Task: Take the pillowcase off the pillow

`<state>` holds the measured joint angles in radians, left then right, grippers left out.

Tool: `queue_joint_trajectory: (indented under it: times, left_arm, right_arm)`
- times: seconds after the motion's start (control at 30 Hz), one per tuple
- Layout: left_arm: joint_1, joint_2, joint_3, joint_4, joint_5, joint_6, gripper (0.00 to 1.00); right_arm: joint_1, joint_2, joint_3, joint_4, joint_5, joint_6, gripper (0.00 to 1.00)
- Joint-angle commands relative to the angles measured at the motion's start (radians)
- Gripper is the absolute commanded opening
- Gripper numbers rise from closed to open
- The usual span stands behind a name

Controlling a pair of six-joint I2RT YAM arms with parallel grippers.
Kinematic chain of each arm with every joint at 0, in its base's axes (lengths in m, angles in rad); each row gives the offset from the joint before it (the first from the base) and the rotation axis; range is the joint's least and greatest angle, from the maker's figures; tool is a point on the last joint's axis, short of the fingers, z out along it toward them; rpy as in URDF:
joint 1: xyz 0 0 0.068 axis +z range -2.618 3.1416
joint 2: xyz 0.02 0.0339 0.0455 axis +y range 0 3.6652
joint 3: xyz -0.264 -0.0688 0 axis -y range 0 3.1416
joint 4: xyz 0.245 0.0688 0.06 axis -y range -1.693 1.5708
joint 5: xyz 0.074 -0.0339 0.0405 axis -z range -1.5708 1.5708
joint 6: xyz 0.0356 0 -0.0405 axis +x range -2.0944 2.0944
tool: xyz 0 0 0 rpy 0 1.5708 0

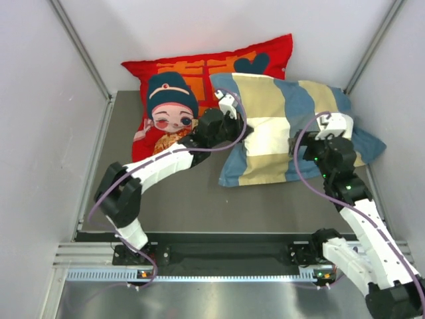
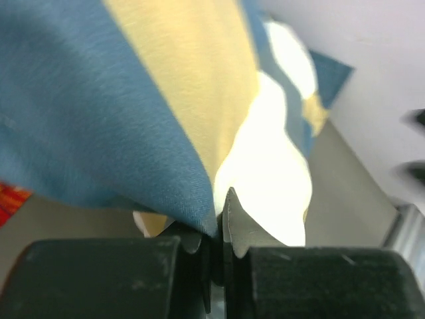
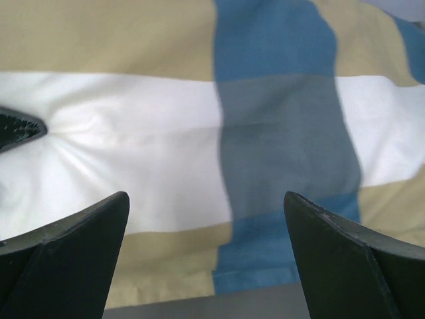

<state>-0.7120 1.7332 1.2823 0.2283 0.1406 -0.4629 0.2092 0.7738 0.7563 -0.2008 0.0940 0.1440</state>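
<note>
The pillowcase [image 1: 285, 126], in blue, tan and cream blocks, lies plump on the dark table at centre right. The pillow is hidden inside it. My left gripper [image 1: 242, 131] is at the case's left edge. In the left wrist view, my left gripper [image 2: 216, 212] is shut on a blue fold of the pillowcase [image 2: 99, 100], which is lifted. My right gripper [image 1: 325, 136] hovers over the case's right part. In the right wrist view, my right gripper [image 3: 206, 206] is wide open and empty above the pillowcase [image 3: 279, 133], near its front edge.
A red cartoon-figure cushion [image 1: 192, 80] leans at the back left, partly under the pillowcase. White walls [image 1: 40, 133] close in the left, right and back. A metal rail [image 1: 199, 274] runs along the near edge.
</note>
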Motion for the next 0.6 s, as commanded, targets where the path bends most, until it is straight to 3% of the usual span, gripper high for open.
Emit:
queue_joint_trajectory:
  times: [0.0, 0.27, 0.57]
  left_arm:
    - [-0.046, -0.168, 0.057, 0.06, -0.049, 0.073, 0.0]
    - [-0.078, -0.216, 0.091, 0.036, -0.076, 0.082, 0.0]
    - [-0.155, -0.216, 0.114, 0.017, -0.182, 0.138, 0.0]
  right_arm:
    - [0.168, 0.008, 0.052, 0.077, 0.079, 0.015, 1.0]
    - [0.571, 0.044, 0.092, 0.155, 0.335, 0.06, 1.0]
    - [0.768, 0.137, 0.184, 0.101, 0.531, 0.08, 1.0]
